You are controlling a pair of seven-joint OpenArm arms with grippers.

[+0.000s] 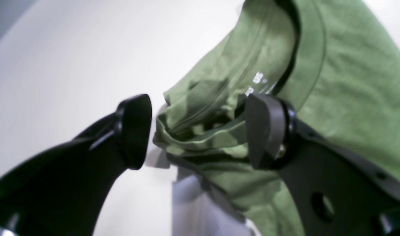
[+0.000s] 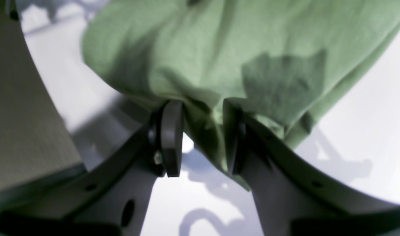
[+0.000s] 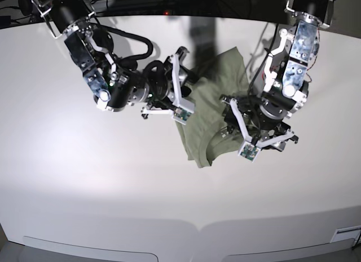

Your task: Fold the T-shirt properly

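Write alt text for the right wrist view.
The right hand is part open around a bunched fold of the olive-green T-shirt, which fills the upper frame. Below it, the white table shows arm shadows.

Bright light glares off the white table, both wrist views are blurry, and dark shadows fall below the arms.

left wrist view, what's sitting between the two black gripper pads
A bunched fold of the olive-green cotton T-shirt, by its ribbed collar, fills most of the gap in the left wrist view. The left gripper stands open around it, not clamped.
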